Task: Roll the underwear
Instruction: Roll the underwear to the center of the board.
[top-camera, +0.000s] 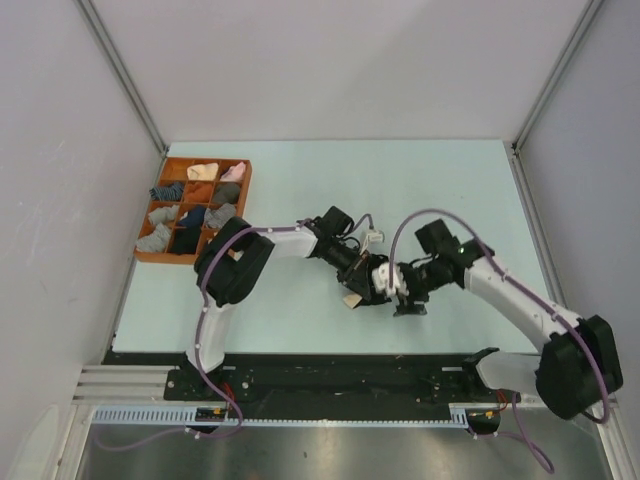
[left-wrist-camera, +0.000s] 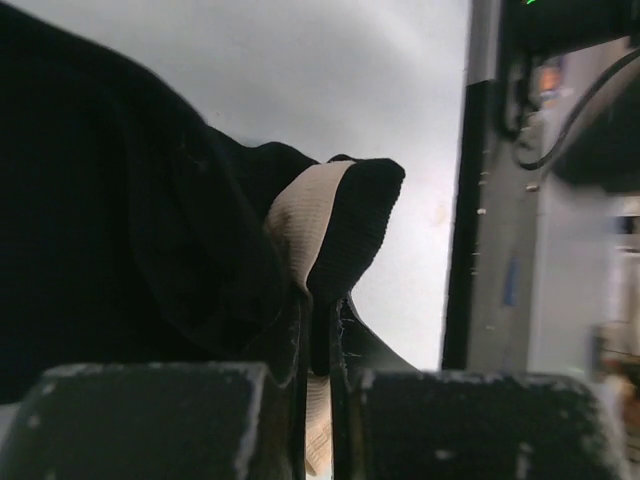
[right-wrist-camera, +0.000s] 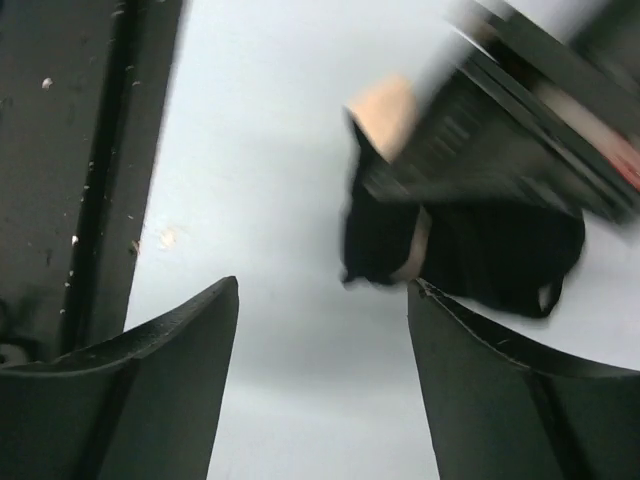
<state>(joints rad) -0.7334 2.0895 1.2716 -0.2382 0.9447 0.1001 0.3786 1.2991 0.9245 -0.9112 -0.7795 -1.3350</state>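
The pale green table (top-camera: 300, 180) is seen from above, with an orange compartment tray (top-camera: 205, 160) of small rolled bundles at the upper left of the frame. Both arms meet just below the centre of that frame, where the black underwear (top-camera: 355, 295) is gathered in a bunch on the table. In the left wrist view the left gripper (left-wrist-camera: 318, 385) is clenched on a fold of it, and the cream-beige edge (left-wrist-camera: 305, 215) shows just above the grip. The right gripper (right-wrist-camera: 320, 340) is spread wide and grasps nothing, with the garment lying ahead at the right of its view. The rolling is judged to be under way. For the next move, the loose end would need to be caught by the right gripper and the bunch turned over tightly.
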